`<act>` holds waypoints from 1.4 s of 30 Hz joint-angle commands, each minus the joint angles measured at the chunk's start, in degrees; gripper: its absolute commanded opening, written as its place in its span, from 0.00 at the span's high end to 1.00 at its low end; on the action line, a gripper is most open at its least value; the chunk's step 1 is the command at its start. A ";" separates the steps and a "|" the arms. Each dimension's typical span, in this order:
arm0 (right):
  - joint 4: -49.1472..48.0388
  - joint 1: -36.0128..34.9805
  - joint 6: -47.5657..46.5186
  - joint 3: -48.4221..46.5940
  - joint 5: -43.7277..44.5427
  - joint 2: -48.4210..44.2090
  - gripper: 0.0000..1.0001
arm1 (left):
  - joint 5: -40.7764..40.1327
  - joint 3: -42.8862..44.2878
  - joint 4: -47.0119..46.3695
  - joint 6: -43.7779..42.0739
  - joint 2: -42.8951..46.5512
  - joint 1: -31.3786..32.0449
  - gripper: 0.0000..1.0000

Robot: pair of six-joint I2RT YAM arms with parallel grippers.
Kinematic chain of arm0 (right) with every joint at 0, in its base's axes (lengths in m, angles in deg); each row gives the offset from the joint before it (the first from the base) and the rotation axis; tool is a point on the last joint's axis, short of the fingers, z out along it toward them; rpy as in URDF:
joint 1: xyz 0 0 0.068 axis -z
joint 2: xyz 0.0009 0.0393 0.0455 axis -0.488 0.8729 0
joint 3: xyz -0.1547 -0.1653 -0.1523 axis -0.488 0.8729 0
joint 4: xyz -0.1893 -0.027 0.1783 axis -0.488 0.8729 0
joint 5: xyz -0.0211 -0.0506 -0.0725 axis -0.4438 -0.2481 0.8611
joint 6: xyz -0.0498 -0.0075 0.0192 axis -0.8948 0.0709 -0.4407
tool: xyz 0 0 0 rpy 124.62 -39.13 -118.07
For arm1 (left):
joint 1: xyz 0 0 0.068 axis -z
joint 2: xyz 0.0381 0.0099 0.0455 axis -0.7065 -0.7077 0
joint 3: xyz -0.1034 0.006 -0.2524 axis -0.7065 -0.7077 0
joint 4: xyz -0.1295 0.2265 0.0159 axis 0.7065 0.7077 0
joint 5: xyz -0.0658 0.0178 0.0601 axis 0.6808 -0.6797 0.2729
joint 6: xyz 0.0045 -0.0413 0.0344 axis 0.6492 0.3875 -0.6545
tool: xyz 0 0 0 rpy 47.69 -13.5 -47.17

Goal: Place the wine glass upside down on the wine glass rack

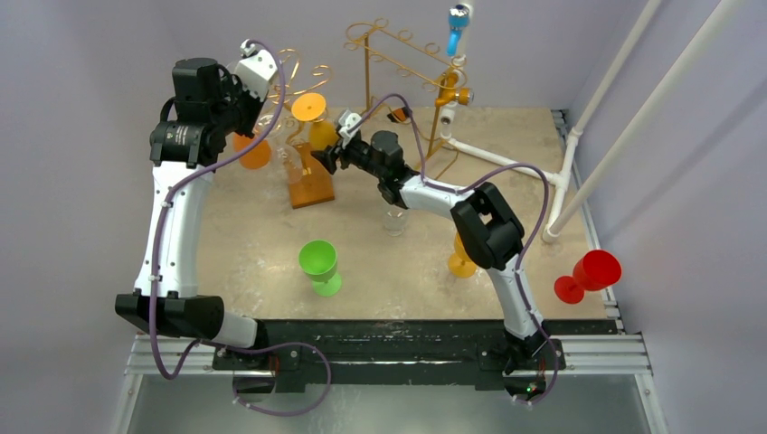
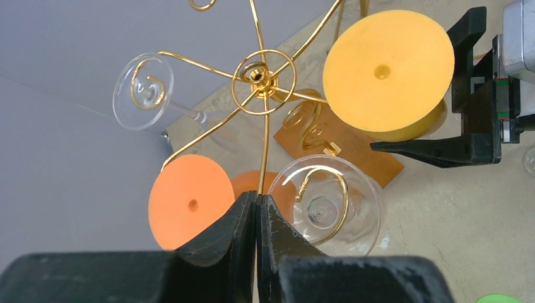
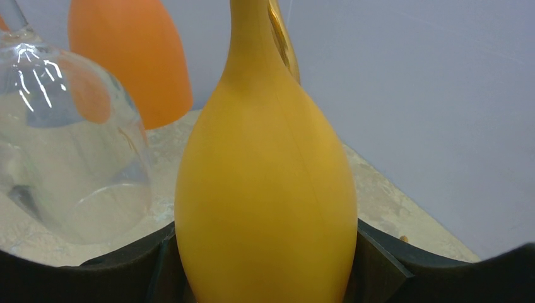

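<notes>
A yellow wine glass (image 1: pixel 309 108) hangs upside down at the gold wire rack (image 1: pixel 310 185), with its round foot (image 2: pixel 388 69) on top. Its bowl (image 3: pixel 265 189) fills the right wrist view. My right gripper (image 1: pixel 324 145) is shut on that bowl, a black finger (image 2: pixel 467 148) pressing each side. My left gripper (image 1: pixel 256 68) is high at the rack's left side. Its fingers are shut on a straight gold arm that runs down from the rack's hub (image 2: pixel 263 77) into the fingertips (image 2: pixel 249 208).
An orange glass (image 2: pixel 191 202) and two clear glasses (image 2: pixel 325 205) (image 2: pixel 143 90) also hang on the rack. On the table stand a green glass (image 1: pixel 319 264), a small clear glass (image 1: pixel 394 220) and a yellow one (image 1: pixel 461 262). A red glass (image 1: pixel 588 274) stands at the right edge. A second gold rack (image 1: pixel 398 54) and white pipes (image 1: pixel 579 136) stand behind.
</notes>
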 commanded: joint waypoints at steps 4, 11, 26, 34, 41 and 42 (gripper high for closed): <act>-7.71 0.04 1.73 4.31 -2.64 -4.24 0.70 | -0.69 1.60 -1.51 -0.85 -0.12 0.03 0.94; -12.93 0.10 4.90 7.67 -3.58 -5.61 0.69 | -0.56 1.61 -1.61 -0.85 -0.14 -0.03 0.94; -15.85 0.97 11.41 11.03 0.92 -5.22 0.29 | -0.37 1.48 -2.01 -0.66 -0.34 -0.03 0.93; -13.35 1.03 10.89 13.41 1.04 -8.37 0.01 | 0.43 2.92 -2.03 0.19 -0.67 -0.04 0.93; -6.94 1.01 9.70 22.87 1.14 -19.82 0.01 | 1.33 7.60 -2.21 3.10 -4.23 0.04 0.93; -4.87 0.96 10.41 23.77 1.07 -21.67 0.01 | 1.67 8.40 -2.11 3.63 -4.95 0.06 0.93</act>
